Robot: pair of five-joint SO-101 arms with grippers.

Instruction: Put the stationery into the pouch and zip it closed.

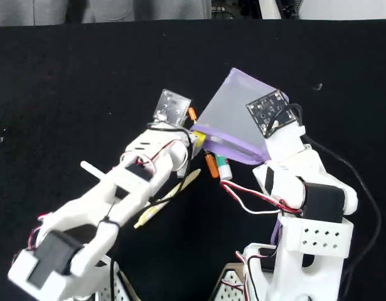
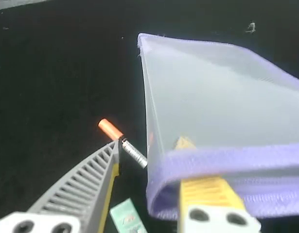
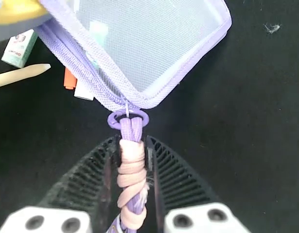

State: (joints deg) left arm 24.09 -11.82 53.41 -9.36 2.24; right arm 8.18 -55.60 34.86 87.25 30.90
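Over the black table (image 1: 67, 94) hangs the purple mesh pouch (image 1: 233, 113), mid-table, with an arm at each end of its mouth. Left gripper (image 2: 149, 144) is at the open corner, fingers spread. The yellow one is tucked under the purple lip, its tip showing through the mesh, and the grey one is outside. I can't tell whether that yellow finger is inside the pouch or just beneath it.

Right gripper (image 3: 131, 141) is at the opposite corner, fingers pressed together on the braided cord (image 3: 131, 165), which runs straight back between them in line with the arm.

Now the stationery, none of it visibly inside. The pale stick (image 1: 171, 197) lies under the left arm, long axis slanting toward the mouth. The orange marker (image 1: 211, 165) lies just off the lip, and the orange-capped pen (image 2: 110, 130) is right at the grey fingertip, pointing in at the pouch's edge. The eraser (image 2: 125, 218) is beside that finger.

Smallest of all is the ring (image 3: 128, 119), joining cord to zip at the corner. The zip line runs from it along the mouth toward the left gripper, so by my reading a zip pull travels that way. The left gripper is nearer every loose piece, so loading looks like its job first.
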